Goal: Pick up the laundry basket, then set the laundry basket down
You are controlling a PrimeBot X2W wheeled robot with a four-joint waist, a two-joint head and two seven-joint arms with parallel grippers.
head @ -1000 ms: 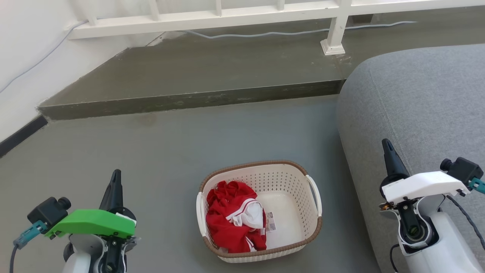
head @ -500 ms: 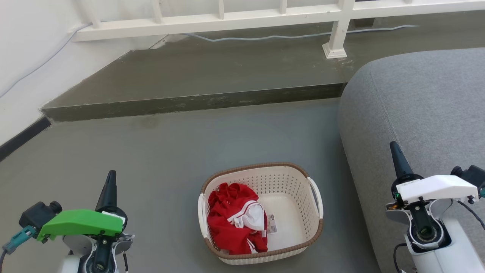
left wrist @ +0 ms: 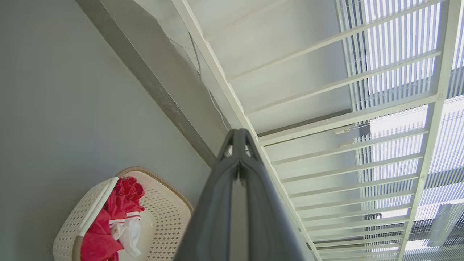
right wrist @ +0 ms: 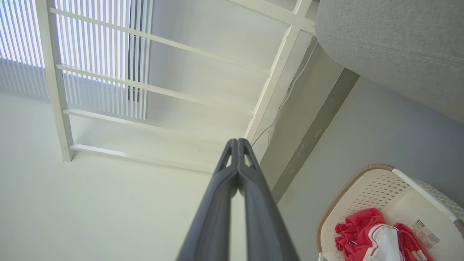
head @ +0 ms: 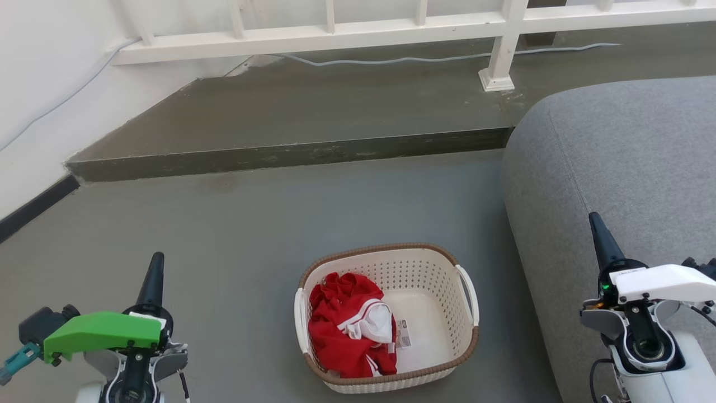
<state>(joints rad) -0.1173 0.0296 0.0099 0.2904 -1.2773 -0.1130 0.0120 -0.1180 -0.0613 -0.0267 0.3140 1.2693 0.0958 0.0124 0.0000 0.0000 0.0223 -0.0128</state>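
The laundry basket (head: 433, 280) is cream-white, perforated, with a brown rim and white side handles. It stands on the grey floor at the bottom centre of the head view, holding a red and white garment (head: 349, 324) and a small label. My left gripper (head: 156, 258) is at the lower left, well left of the basket, fingers pressed together and empty. My right gripper (head: 594, 219) is at the lower right over the sofa's edge, also shut and empty. The left wrist view has the basket (left wrist: 163, 214) at lower left beside the shut gripper (left wrist: 238, 132). The right wrist view has the basket (right wrist: 377, 185) at lower right, the gripper (right wrist: 237, 141) shut.
A grey sofa (head: 626, 162) fills the right side, close to the basket's right handle. A raised concrete step (head: 291, 151) runs across behind the basket, with a white railing (head: 358, 28) and a cable beyond. A white wall (head: 39, 84) stands at the left.
The whole head picture has shifted slightly down and right, so the camera moved. Both grippers sit lower and further outward in the view. The basket stays on the floor.
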